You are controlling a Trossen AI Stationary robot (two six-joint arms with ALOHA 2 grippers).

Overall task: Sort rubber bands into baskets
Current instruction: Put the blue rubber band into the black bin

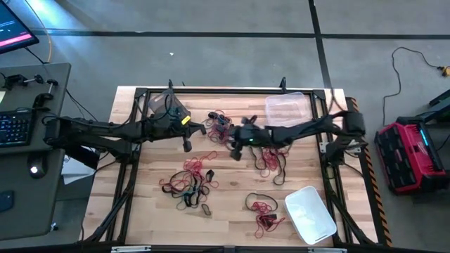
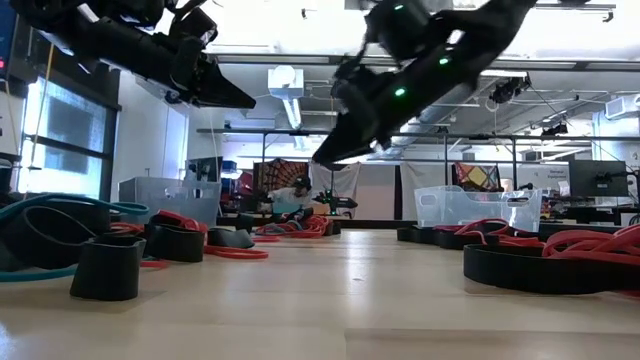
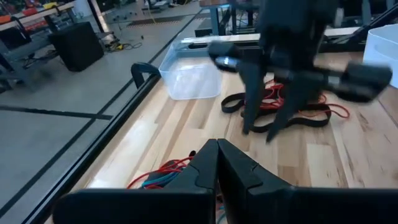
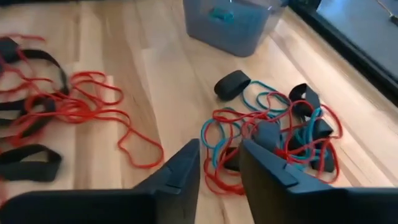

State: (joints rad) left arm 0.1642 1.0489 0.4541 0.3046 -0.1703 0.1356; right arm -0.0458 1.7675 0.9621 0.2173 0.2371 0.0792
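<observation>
Rubber bands, a red-and-teal tangle, are seen in the frame's centre right, just ahead of the right gripper, whose fingers are parted and empty. The grey basket lies beyond, at top. The left gripper is shut, empty.

Both dark arms reach inward above the table's far half, the left gripper with its fingers pressed together, the right gripper tilted downward, fingers slightly parted, holding nothing.
</observation>
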